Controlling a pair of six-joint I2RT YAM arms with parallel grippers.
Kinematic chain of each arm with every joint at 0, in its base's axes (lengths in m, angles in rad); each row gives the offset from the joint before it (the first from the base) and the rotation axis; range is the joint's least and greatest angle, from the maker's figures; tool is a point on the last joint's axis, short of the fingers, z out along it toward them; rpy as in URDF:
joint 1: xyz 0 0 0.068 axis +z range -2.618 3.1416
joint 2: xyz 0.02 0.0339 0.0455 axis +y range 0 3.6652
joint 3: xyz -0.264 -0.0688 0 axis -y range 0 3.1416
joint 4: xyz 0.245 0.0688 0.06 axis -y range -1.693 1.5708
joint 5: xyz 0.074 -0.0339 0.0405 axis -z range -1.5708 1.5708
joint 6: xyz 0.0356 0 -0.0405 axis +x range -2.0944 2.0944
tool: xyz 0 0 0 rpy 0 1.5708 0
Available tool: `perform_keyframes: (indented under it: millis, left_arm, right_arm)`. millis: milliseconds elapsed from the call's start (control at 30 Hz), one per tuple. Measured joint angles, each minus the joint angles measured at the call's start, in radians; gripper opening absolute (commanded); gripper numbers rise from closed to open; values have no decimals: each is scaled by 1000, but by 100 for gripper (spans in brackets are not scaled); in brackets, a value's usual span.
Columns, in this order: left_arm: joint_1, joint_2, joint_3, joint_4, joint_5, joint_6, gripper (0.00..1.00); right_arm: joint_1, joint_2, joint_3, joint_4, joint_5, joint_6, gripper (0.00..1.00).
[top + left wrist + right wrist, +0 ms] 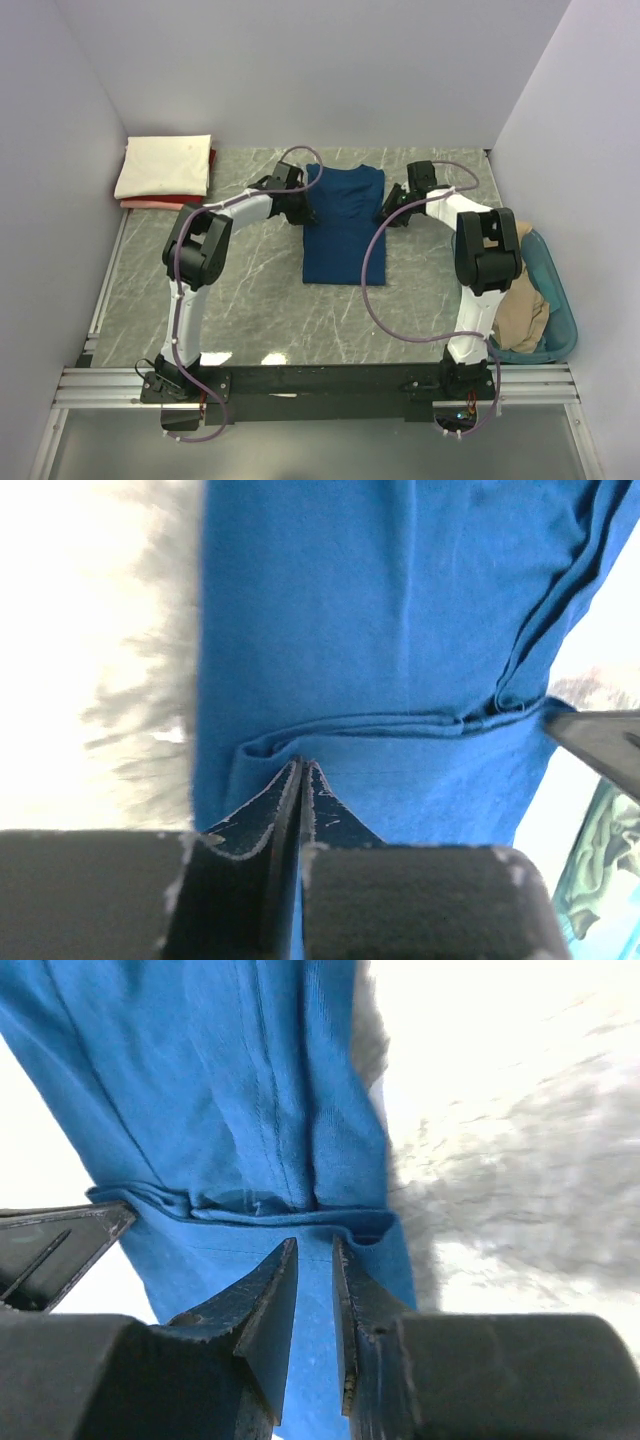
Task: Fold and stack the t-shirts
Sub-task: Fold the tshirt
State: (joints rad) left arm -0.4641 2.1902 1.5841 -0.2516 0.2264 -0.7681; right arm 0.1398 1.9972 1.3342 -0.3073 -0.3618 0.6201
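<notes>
A dark blue t-shirt point(343, 225) lies folded into a long strip in the middle of the marble table; no print shows. My left gripper point(305, 205) is at its far left edge. In the left wrist view the gripper point(302, 765) is shut, empty, beside a raised fold of the blue t-shirt point(380, 630). My right gripper point(385, 212) is at the far right edge. In the right wrist view its jaws point(315, 1245) stand a narrow gap apart over the blue t-shirt point(220, 1080), beside a small fold. A folded cream t-shirt point(165, 165) lies on a red one point(160, 202) at the far left.
A teal plastic tub point(558, 300) at the right edge holds a crumpled tan t-shirt point(522, 312). White walls close off the far, left and right sides. The arm bases sit on a rail at the near edge.
</notes>
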Motion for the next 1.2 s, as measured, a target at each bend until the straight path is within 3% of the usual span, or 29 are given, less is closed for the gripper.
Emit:
perform_keyframes:
  millis: [133, 333, 533, 1033, 1200]
  left_arm:
    - [25, -31, 0, -16, -11, 5, 14]
    - [56, -152, -40, 4, -11, 2, 14]
    - [45, -314, -232, 86, 25, -38, 14]
    - [-19, -521, -598, 149, 57, -80, 15]
    - [-32, -610, -670, 172, 58, -83, 28]
  right_arm:
    - [-24, -39, -2, -2, 0, 0, 28]
    - [-28, -157, -78, 11, -2, 4, 28]
    - [-28, -178, -131, 26, 5, 12, 28]
    - [-28, -69, -128, 21, 58, 11, 27]
    - [-29, -88, -131, -11, 80, 6, 29]
